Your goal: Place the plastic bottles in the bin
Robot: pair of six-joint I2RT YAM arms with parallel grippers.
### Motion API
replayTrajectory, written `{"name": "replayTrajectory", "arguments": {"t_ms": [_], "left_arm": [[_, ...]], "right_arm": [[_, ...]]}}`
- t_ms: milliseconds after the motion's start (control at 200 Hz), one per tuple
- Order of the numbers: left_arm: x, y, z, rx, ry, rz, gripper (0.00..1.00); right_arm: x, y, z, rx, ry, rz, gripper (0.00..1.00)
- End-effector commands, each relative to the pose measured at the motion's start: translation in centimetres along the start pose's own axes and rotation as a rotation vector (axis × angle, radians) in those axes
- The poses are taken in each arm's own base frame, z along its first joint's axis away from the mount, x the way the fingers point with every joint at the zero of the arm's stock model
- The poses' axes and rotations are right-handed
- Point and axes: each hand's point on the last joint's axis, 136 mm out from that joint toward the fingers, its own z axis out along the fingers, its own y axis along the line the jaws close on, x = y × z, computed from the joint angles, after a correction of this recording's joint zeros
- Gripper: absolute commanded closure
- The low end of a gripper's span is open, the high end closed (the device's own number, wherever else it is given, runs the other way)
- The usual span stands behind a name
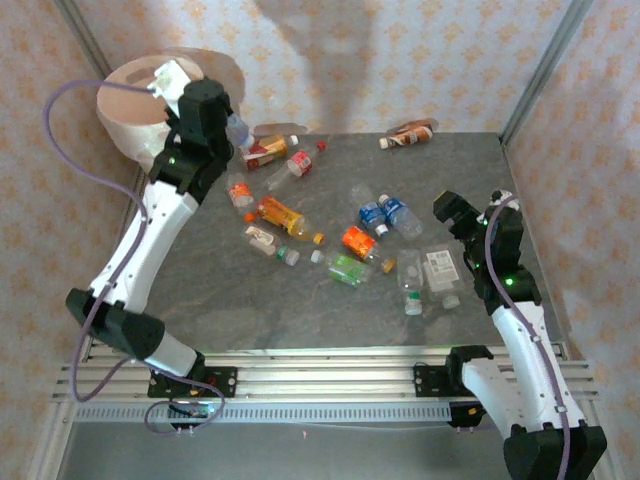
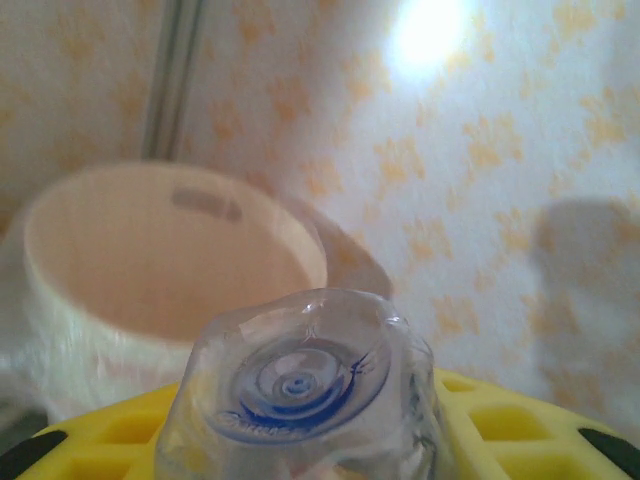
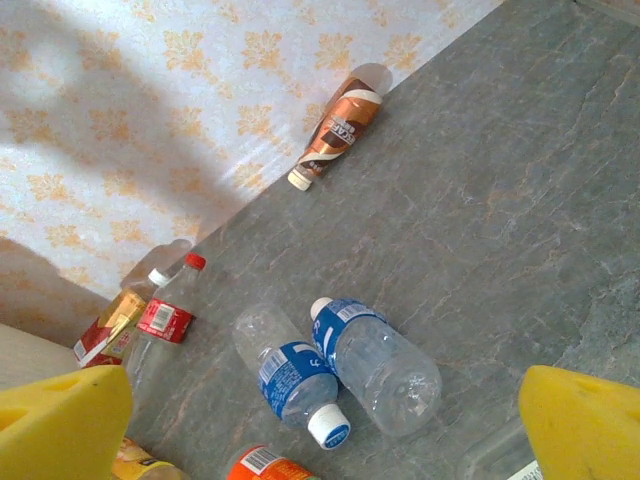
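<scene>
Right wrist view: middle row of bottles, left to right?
Gold-and-red bottle → red-capped bottle → blue-label bottle with cap at the bottom → blue-label bottle with cap at the top.

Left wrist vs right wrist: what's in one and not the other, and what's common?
Left wrist: the bin ahead, and a clear bottle held base-first in the left gripper. Right wrist: the grey table, a brown bottle near the patterned wallpaper, two blue-label bottles side by side, a red-label bottle, and the right gripper open. Shared: that wallpaper and yellow fingers.
</scene>
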Motion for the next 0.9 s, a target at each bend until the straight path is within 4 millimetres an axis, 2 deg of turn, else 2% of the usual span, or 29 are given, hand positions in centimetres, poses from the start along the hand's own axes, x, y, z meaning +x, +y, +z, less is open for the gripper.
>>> {"name": "replayTrajectory", "arguments": {"t_ms": [0, 185, 355, 485, 505, 545, 731, 891], "left_arm": [[-4.1, 1.7, 2.3, -0.121, -0.108, 0.088, 0.51], [-7.1, 4.9, 6.7, -0.241, -0.191, 0.024, 0.51], [-7.7, 7.1, 10.0, -0.291, -0.234, -0.046, 0.51], [-6.9, 7.1, 12.1, -0.286, -0.221, -0.038, 0.51], [-5.6, 7.0, 13.3, -0.292, -0.196, -0.02, 0.51], [-4.9, 7.0, 14.0, -0.298, -0.174, -0.006, 0.51], [-2.4, 6.8, 16.3, -0.295, -0.108, 0.001, 0.52], [-0.2, 7.9, 18.1, -0.335, -0.058, 0.014, 0.51]], "right_arm": [[-0.5, 0.9, -1.0, -0.025, -0.004, -0.007, 0.01], [0.3, -0.2, -1.3, 0.009, 0.008, 0.006, 0.01], [0.5, -0.6, -1.4, 0.024, 0.008, 0.036, 0.01], [0.6, -0.9, -1.3, 0.035, 0.006, 0.046, 0.01], [0.6, -0.9, -1.3, 0.036, 0.005, 0.046, 0.01], [0.5, -1.0, -1.3, 0.039, 0.002, 0.047, 0.0], [0.5, -1.2, -1.2, 0.051, -0.004, 0.047, 0.0], [0.6, -1.5, -1.2, 0.064, -0.001, 0.046, 0.0]]}}
